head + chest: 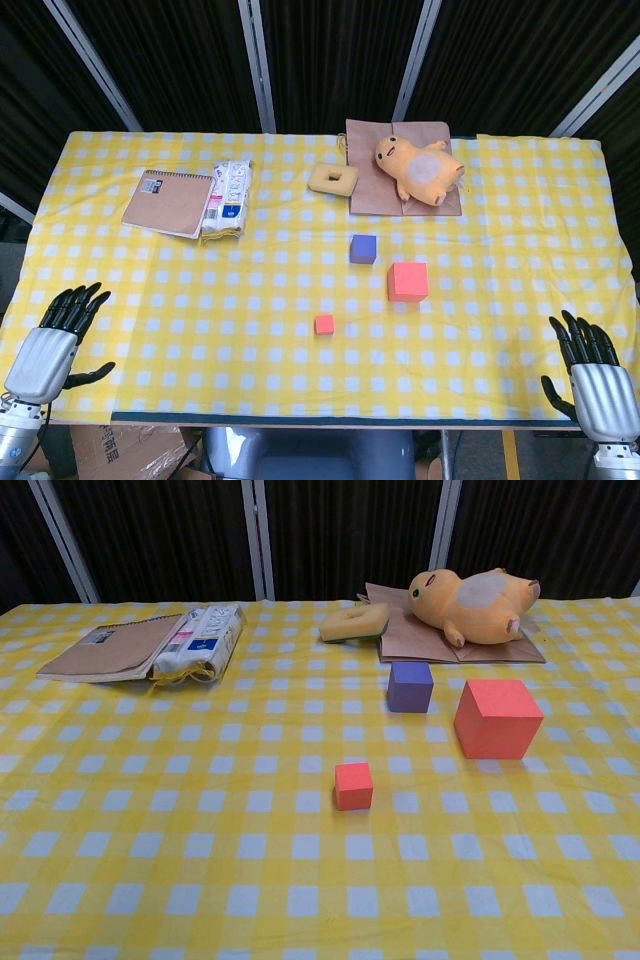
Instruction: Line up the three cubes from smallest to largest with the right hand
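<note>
Three cubes sit on the yellow checked tablecloth [200, 300]. The smallest, a red one [324, 324] [353, 785], is nearest the front. A mid-size purple cube [363, 249] [410, 687] stands behind it to the right. The largest, a red cube [408, 282] [498, 718], lies right of the purple one. My right hand [590, 365] hovers over the front right table edge, fingers spread, holding nothing, well clear of the cubes. My left hand [58, 335] is at the front left edge, also open and empty. Neither hand shows in the chest view.
At the back lie a brown notebook [168, 202], a white packet [228, 198], a tan ring-shaped sponge [333, 179], and a yellow plush toy [418, 170] on a brown paper sheet [372, 195].
</note>
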Controlling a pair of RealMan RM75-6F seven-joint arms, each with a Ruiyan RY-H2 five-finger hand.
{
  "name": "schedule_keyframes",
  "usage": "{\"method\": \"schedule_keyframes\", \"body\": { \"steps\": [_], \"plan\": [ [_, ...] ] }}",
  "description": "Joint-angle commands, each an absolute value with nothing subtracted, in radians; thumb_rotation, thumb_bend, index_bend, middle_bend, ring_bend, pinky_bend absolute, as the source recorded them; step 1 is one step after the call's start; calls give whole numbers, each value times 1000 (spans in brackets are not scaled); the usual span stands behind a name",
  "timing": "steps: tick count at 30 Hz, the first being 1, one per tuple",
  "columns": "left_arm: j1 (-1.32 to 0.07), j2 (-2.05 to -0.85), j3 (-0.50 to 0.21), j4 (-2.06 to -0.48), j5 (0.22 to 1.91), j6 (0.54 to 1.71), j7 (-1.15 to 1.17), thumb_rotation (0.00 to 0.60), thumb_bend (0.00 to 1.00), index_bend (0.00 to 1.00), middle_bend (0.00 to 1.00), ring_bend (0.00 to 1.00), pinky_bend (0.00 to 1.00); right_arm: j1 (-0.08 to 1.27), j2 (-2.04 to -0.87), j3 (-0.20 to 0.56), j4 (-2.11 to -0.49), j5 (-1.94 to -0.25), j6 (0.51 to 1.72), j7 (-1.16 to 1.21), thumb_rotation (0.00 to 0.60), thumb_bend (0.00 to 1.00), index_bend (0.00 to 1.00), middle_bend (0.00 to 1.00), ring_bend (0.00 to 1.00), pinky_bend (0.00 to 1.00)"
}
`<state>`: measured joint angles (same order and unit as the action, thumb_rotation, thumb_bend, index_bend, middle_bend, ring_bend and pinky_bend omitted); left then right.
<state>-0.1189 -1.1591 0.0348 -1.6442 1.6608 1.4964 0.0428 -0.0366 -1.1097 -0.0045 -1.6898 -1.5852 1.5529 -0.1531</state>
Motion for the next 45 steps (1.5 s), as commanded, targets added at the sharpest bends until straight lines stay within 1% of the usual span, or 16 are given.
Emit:
{"method": "schedule_keyframes", "body": {
  "steps": [1,11,13,14,16,18,21,23,24,27,29,34,36,38,40,45],
  "plan": [
    [-119,-1159,35,-1644,1661,1497,43,600,0,0,0,0,0,-36,-1110,-4,-1690,-1586,1553,-153,600,409,0,0,0,86],
    [-117,-1158,37,-1645,1661,1497,40,600,0,0,0,0,0,-37,-1106,-11,-1701,-1602,1557,-152,600,408,0,0,0,85],
    [-119,-1157,36,-1647,1657,1492,35,600,0,0,0,0,0,-34,-1104,-8,-1715,-1607,1558,-153,600,408,0,0,4,121],
    [-119,-1156,37,-1648,1657,1490,34,600,0,0,0,0,0,-31,-1103,-7,-1721,-1608,1557,-154,600,408,0,4,32,190],
    [-121,-1154,38,-1650,1657,1486,31,600,0,0,0,0,0,-20,-1099,5,-1742,-1606,1550,-156,600,407,0,97,176,409],
    [-122,-1152,39,-1653,1657,1485,26,600,0,0,0,0,0,-2,-1095,25,-1771,-1595,1538,-155,600,407,0,380,486,686],
    [-122,-1149,41,-1654,1658,1482,20,600,0,0,0,0,0,42,-1083,67,-1822,-1557,1494,-174,600,408,0,671,786,904],
    [-124,-1147,41,-1655,1653,1476,21,600,0,0,0,0,0,80,-1078,100,-1859,-1513,1445,-208,600,408,0,789,900,978],
    [-124,-1147,41,-1657,1650,1473,21,600,0,0,0,0,0,99,-1077,115,-1873,-1493,1423,-227,600,408,0,831,941,993],
    [-129,-1142,42,-1664,1642,1458,24,600,0,0,0,0,0,175,-1080,172,-1931,-1398,1327,-304,600,408,0,911,997,1000],
    [-131,-1138,43,-1668,1641,1452,33,600,0,0,0,0,0,246,-1090,219,-1991,-1286,1247,-391,600,407,0,945,1000,1000],
    [-133,-1135,42,-1670,1641,1449,30,600,0,0,0,0,0,413,-1163,294,-2063,-1036,1141,-614,600,408,0,981,1000,1000],
    [-138,-1134,43,-1669,1642,1442,28,600,0,0,0,0,0,499,-1229,323,-2056,-916,1131,-715,600,408,0,981,1000,1000],
    [-144,-1133,40,-1667,1626,1423,19,600,0,0,0,0,0,629,-1344,363,-1999,-751,1119,-822,600,408,0,981,1000,1000],
    [-147,-1127,40,-1671,1615,1412,8,600,0,0,0,0,0,701,-1409,385,-1955,-641,1148,-892,600,408,0,981,1000,1000],
    [-149,-1118,39,-1669,1615,1412,-1,600,0,0,0,0,0,816,-1514,420,-1867,-481,1207,-971,600,409,0,981,1000,1000]
  ]
}}
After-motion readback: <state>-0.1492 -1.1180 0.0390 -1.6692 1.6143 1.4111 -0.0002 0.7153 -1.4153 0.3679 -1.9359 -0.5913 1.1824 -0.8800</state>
